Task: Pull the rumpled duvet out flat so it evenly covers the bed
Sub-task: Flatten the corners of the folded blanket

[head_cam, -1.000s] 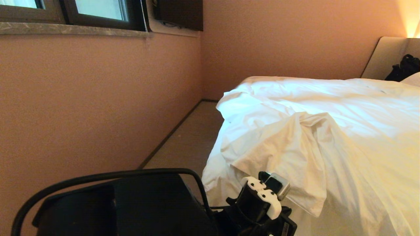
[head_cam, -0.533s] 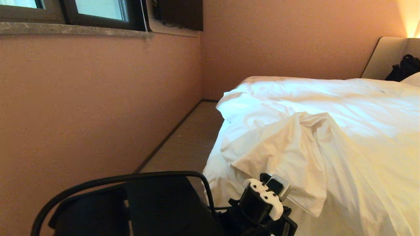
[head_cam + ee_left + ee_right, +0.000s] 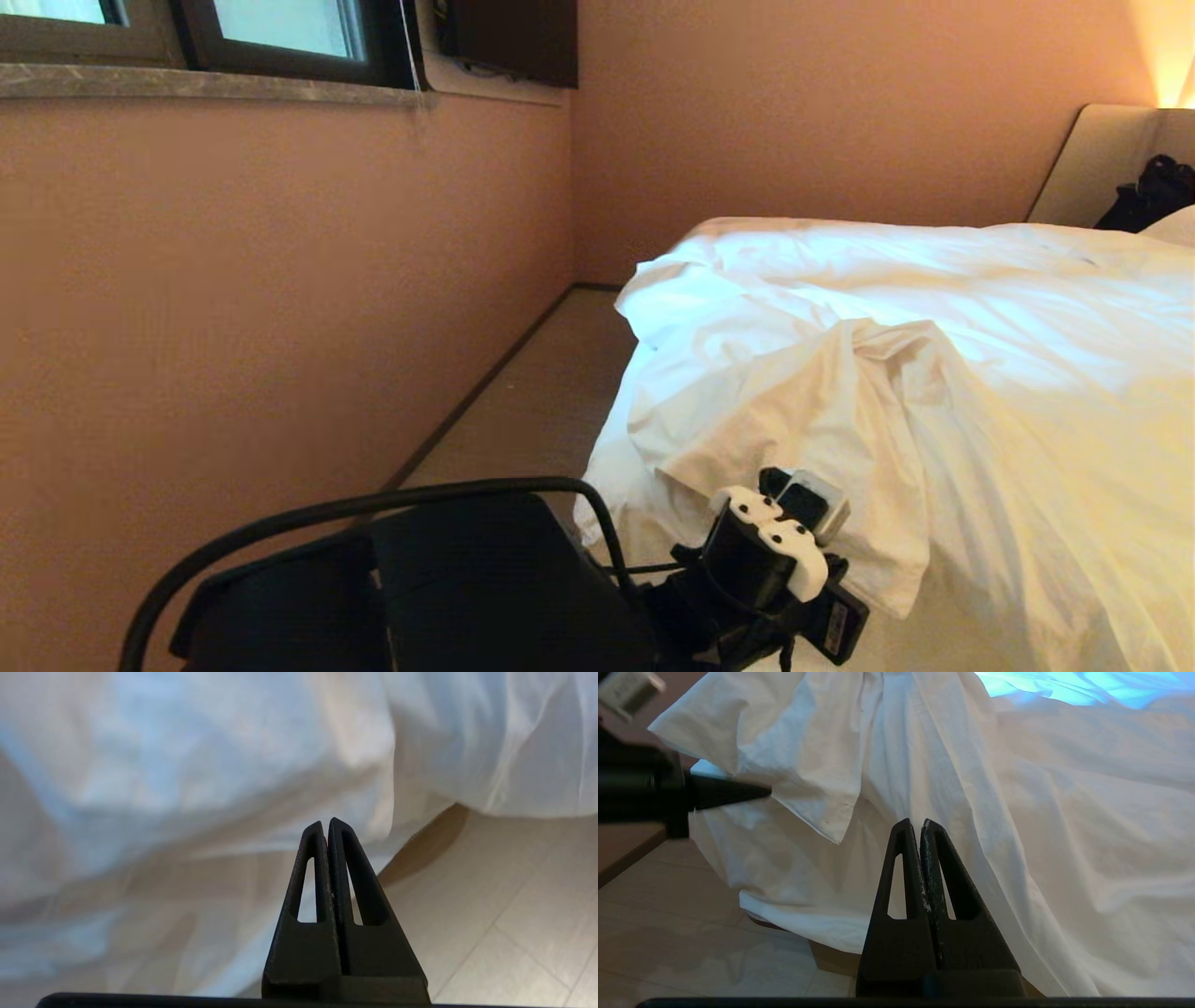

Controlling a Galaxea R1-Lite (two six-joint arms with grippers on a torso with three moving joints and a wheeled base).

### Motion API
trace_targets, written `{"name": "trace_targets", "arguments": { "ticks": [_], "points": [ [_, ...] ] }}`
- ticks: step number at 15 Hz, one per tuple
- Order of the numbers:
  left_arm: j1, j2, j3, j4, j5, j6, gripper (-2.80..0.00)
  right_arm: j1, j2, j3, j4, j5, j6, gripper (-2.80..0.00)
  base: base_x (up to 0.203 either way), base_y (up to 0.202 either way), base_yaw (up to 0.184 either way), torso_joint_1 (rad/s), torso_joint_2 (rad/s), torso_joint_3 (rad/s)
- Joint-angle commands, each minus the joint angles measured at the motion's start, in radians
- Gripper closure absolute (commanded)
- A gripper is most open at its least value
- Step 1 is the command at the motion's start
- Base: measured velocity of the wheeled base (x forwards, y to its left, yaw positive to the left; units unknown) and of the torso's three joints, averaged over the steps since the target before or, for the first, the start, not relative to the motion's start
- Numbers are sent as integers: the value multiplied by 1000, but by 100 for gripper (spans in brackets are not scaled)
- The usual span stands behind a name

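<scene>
The rumpled white duvet (image 3: pixel 887 392) lies over the bed, and a folded-over corner flap (image 3: pixel 822 467) hangs at the near foot corner. The beige headboard (image 3: pixel 1092 163) shows at the far right and the brown base (image 3: pixel 829 957) shows under the hanging cloth. My left arm's wrist (image 3: pixel 770 551) is low against that flap. The left gripper (image 3: pixel 326 823) is shut with nothing in it, and its tips (image 3: pixel 761 792) sit at the flap's edge. Lower and apart from the cloth, my right gripper (image 3: pixel 916 823) is shut and empty, pointing at the duvet's (image 3: pixel 971 788) hanging side.
A pink wall (image 3: pixel 280 280) with a window runs along the left. A narrow strip of floor (image 3: pixel 541 392) separates it from the bed. A black bag (image 3: pixel 1153 191) and a pillow (image 3: pixel 1178 227) sit by the headboard. My black arm and cable (image 3: pixel 448 588) fill the bottom left.
My left arm has shifted a little to the right and up, closer to the folded flap. The duvet has not moved, and the left gripper stays shut.
</scene>
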State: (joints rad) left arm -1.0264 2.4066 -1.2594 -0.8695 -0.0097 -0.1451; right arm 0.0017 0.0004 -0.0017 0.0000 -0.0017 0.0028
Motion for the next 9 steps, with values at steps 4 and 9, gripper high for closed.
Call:
{"name": "trace_targets", "arguments": {
  "ticks": [4,9],
  "points": [
    [-30,46,-71,0,39,1,0,0,0,0,0,0,0,0,0,0,0,0,0,0],
    [-66,86,-72,-19,114,44,0,0,0,0,0,0,0,0,0,0,0,0,0,0]
  ]
}}
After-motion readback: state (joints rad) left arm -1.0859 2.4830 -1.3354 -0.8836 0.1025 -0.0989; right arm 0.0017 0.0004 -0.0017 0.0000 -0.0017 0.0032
